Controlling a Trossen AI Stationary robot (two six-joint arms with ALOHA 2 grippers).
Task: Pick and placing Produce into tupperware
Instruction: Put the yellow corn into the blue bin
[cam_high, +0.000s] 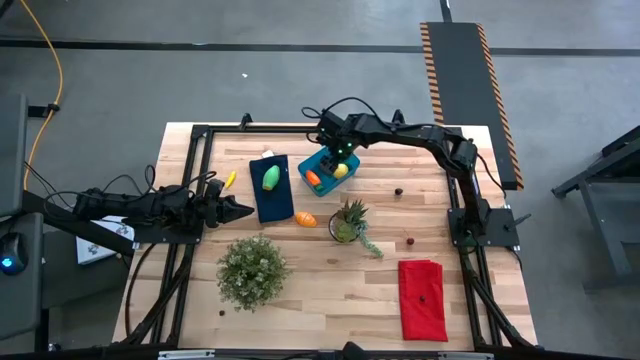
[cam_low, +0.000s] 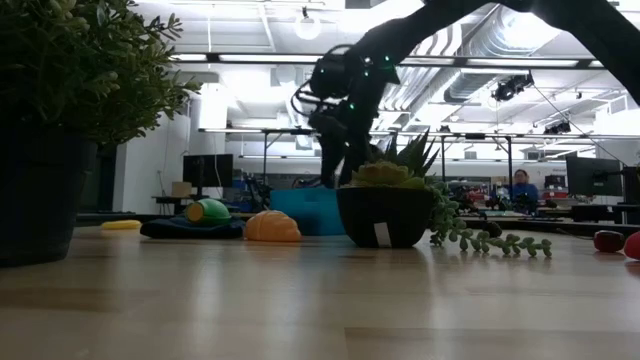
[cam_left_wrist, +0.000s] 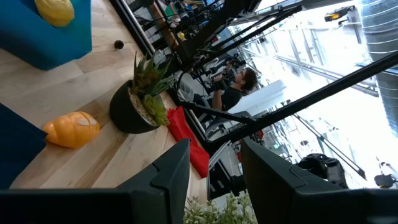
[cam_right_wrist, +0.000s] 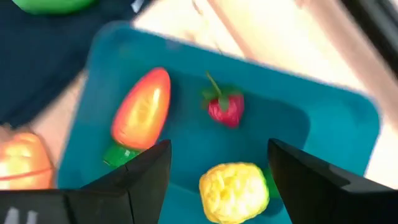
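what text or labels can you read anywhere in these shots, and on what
No text can be read in any view.
White label on the succulent's black pot: too small to tell if it carries print.
Monitors in the room behind the table: dark, nothing legible.
Blue tupperware, carrot, strawberry, lemon: no markings.
Red cloth: plain apart from a small dark spot.

Overhead looks straight down, low looks level across; both share the blue tub (cam_high: 327, 170) with the close right-wrist view.
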